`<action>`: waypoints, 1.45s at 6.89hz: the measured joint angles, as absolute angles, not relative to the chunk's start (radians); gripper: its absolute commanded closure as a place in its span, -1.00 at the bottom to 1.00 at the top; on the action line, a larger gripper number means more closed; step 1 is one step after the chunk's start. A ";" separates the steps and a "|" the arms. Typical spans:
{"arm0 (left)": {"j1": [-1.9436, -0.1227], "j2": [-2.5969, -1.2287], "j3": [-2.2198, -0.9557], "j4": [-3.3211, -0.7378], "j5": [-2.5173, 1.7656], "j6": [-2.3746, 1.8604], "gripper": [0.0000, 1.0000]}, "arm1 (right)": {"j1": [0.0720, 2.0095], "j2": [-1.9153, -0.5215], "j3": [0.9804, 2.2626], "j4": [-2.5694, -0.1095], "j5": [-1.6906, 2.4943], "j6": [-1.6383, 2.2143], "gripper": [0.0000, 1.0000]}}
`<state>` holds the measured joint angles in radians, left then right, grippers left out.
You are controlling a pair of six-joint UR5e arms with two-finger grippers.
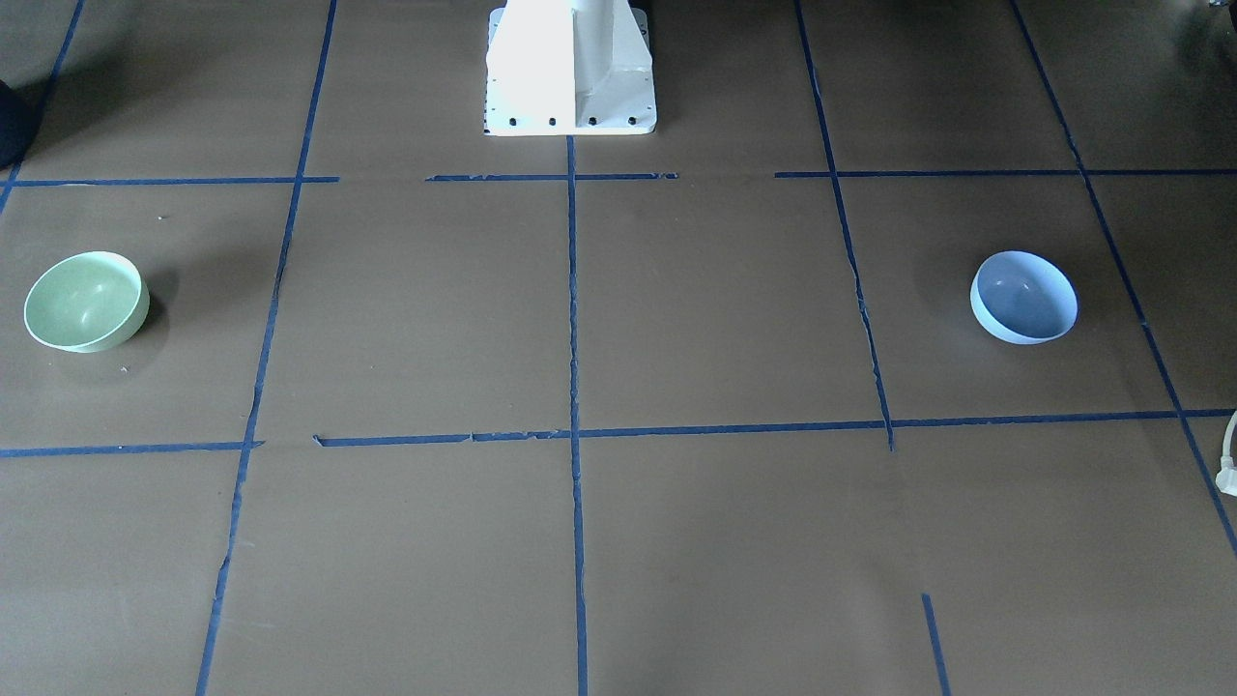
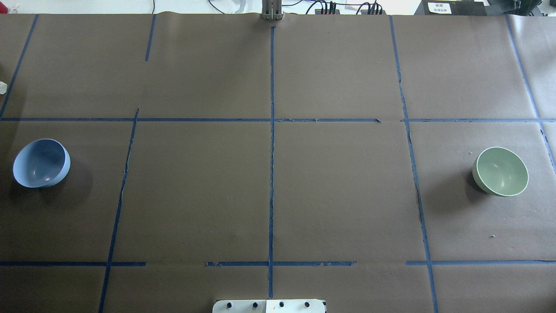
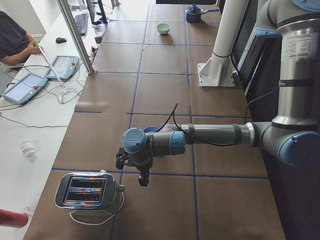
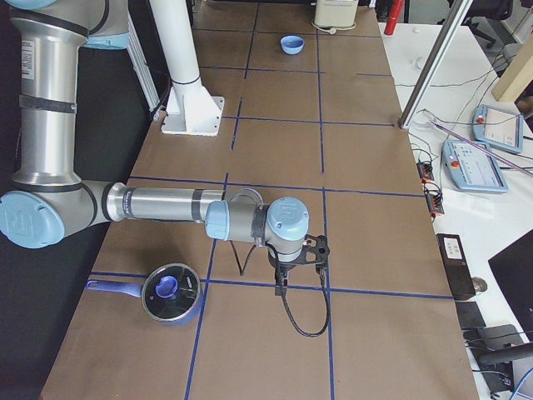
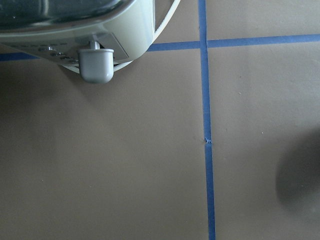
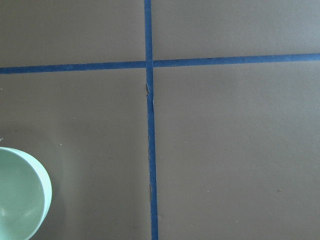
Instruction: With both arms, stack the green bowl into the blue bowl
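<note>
Only the side views catch them; jaws: wide open, both arms
left arm (image 3: 215, 134): stretched low over the bench (image 2: 339, 195), near a toaster (image 3: 89, 192)
right arm (image 4: 158, 204): low too, beside a lidded pot (image 4: 171, 293)
green bowl (image 2: 500, 171): upright at the bench's right end
blue bowl (image 2: 41, 163): upright at the left end, well apart

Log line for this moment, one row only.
stage: not started | green bowl: robot's right, empty | blue bowl: robot's left, empty | left tool, right tool: open
</note>
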<state>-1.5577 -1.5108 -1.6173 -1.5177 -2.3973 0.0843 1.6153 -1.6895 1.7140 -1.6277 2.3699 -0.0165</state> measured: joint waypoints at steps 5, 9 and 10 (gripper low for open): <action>-1.253 -1.475 -1.553 -2.102 -2.426 -0.590 -1.00 | 1.615 -1.683 1.733 -1.628 2.370 -0.012 -1.00; -1.102 -1.485 -1.479 -2.302 -2.341 -0.784 -0.38 | 1.615 -1.683 1.738 -1.628 2.370 -0.012 -1.00; -1.089 -1.487 -1.478 -2.304 -2.338 -0.789 0.33 | 1.615 -1.682 1.738 -1.627 2.370 -0.012 -1.00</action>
<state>-1.0887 -1.4868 -1.4783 -2.3040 -2.3377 -0.7895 1.6153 -1.6823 1.7379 -1.6272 2.3700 -0.0123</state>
